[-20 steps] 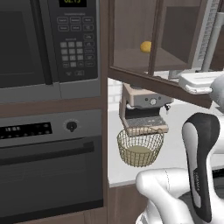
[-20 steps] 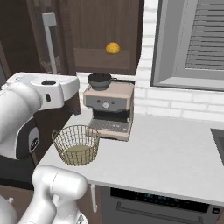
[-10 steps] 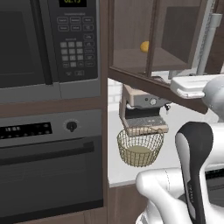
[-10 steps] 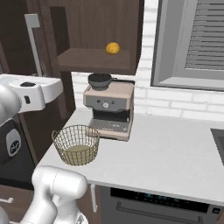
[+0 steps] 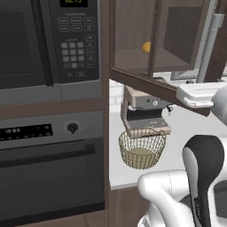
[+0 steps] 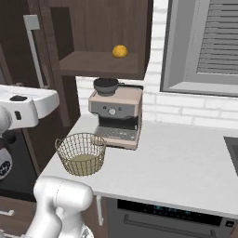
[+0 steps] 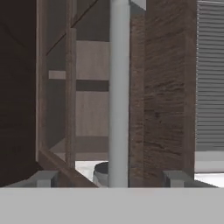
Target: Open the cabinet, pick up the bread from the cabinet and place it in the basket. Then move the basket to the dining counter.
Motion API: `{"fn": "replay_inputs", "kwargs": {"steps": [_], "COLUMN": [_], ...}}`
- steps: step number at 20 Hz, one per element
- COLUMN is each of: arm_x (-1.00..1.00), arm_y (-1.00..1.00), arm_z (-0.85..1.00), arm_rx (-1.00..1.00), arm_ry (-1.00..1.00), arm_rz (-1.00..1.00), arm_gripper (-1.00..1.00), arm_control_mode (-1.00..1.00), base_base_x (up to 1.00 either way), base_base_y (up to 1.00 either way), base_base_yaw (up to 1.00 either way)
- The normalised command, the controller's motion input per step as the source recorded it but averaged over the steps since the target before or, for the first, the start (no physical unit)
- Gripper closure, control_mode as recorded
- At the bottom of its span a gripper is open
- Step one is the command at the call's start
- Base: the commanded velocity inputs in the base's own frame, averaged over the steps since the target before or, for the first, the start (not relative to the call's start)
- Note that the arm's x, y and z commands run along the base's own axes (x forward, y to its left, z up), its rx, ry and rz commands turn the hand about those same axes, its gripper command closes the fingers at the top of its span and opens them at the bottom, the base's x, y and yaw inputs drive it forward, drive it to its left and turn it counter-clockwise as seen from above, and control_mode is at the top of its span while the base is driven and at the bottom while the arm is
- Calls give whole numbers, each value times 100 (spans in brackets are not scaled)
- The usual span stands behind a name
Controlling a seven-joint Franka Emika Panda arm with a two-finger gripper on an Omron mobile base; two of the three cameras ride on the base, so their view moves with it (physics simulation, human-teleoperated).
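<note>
The dark brown wall cabinet stands with its door swung wide. On its shelf lies the small yellow-orange bread. The door's long silver handle runs upright between my gripper's fingertips, which stand well apart on either side of it, so the gripper is open. The round wire basket sits empty on the white worktop below, in front of the coffee machine. The dining counter is out of view.
A beige coffee machine stands right behind the basket under the cabinet. A microwave and an oven fill the wall to the left. The white worktop runs right under a shuttered window.
The cabinet door has swung further open with my hand on its handle. The fingers, shut on the handle before, now stand apart around it.
</note>
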Motion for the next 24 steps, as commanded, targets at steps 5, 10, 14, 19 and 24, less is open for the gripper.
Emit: {"fn": "replay_inputs", "kwargs": {"steps": [5,10,14,19,24], "arm_x": [-91,-33,44,71,58], "arm_y": [-79,-100,-70,-23,3], "arm_z": [0,5,0,-5,-17], "arm_rx": [0,1,6,1,1], "arm_ry": [0,1,0,-1,-16], "arm_rz": [1,7,32,44,35], "arm_gripper": [-100,-100,-100,-100,-100], "arm_control_mode": [-100,-100,-100,-100,-100], "base_base_x": [0,0,0,0,0], "base_base_y": [0,0,0,0,0], "base_base_yaw": [0,0,0,0,0]}}
